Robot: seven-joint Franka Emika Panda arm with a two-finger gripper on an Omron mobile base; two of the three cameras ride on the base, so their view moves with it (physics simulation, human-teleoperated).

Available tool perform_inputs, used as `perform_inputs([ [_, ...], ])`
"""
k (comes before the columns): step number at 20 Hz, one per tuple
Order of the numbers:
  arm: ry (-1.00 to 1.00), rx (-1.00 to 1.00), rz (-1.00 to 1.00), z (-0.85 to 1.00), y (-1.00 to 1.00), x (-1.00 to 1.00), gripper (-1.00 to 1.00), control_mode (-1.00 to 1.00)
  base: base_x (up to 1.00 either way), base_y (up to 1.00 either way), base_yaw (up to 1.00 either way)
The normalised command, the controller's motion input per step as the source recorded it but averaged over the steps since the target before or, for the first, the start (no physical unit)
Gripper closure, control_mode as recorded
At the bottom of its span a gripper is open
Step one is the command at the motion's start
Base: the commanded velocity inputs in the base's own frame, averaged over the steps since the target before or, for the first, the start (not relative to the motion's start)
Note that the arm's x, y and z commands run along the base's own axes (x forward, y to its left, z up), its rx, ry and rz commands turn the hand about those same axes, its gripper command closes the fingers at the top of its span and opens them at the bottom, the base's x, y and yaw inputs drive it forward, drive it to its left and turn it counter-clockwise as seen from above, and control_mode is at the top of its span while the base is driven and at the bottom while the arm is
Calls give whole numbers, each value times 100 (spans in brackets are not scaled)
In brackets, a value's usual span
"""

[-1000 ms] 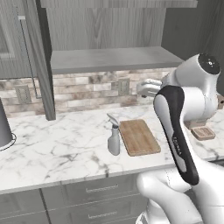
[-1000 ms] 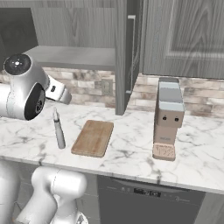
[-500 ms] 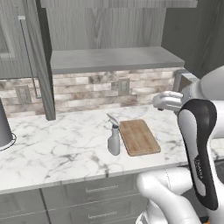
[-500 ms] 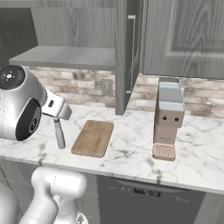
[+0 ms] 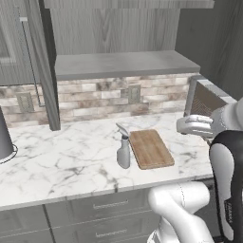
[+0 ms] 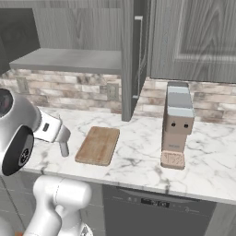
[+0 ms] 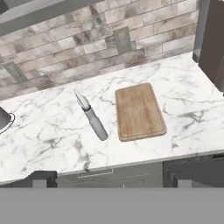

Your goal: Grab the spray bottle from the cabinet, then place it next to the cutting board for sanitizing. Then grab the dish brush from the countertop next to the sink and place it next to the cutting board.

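Pincer (image 5: 186, 125) hangs at the end of the white arm, off the right end of the cutting board, above the desk; its 2 fingers stand released and grasp nothing.

Spray bottle (image 5: 123, 153) stands upright on the white marble desk (image 5: 61, 161), just beside the left long edge of the cutting board (image 5: 150, 148). It is a slim pale grey bottle with a narrow neck and a lighter trigger head whose nozzle points up and to the left in the left base view. No label or print can be read on it. From the right base camera the bottle (image 6: 64, 148) is partly hidden behind the robot's wrist.

Seen from the hand camera, the board (image 7: 138, 112) is a light-brown wooden rectangle with rounded corners and lengthwise grain, lying flat, with the bottle (image 7: 92, 119) near its left side.

Above, the grey wood-grain cabinet (image 5: 114, 33) has its door (image 5: 29, 57) swung open, with a thin metal bar handle.
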Motion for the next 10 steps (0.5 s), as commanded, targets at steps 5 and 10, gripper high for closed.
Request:
perform_inputs([
  [5,-3,0,-1,0,0,-40,-100,-100,0,0,0],
  [10,-10,0,-2,0,0,-55,-100,-100,0,0,0],
])
